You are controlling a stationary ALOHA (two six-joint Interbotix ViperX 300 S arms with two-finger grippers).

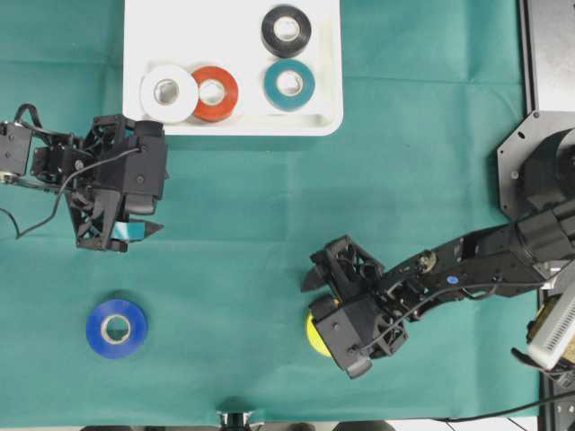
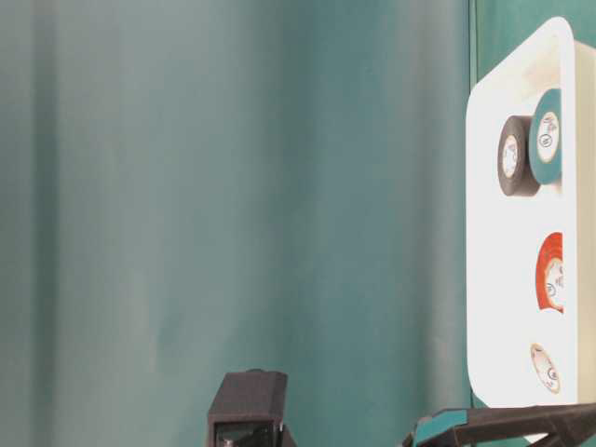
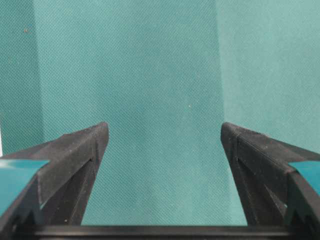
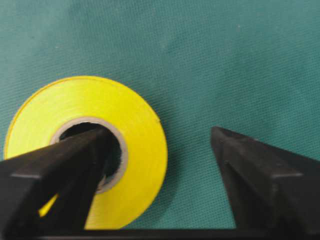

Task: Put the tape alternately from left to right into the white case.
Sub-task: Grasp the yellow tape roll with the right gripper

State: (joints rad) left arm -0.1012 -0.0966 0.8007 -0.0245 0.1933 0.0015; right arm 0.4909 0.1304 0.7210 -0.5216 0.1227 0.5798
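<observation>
- Yellow tape roll (image 4: 85, 150) lies flat on green cloth (image 1: 404, 135), near the table's 6 o'clock edge.
- Right gripper (image 4: 165, 155) straddles its wall: one finger in the core, one outside at 3 o'clock, not yet clamped.
- Left gripper (image 3: 162, 145) spread wide, nothing held.
- Blue roll (image 1: 117, 328) lies alone at 7 o'clock.
- White case (image 1: 323, 108) holds four rolls.

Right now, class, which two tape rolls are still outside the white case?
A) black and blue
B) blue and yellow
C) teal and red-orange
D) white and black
B: the blue roll and the yellow roll lie on the green cloth, while the other four sit inside the white case.
</observation>
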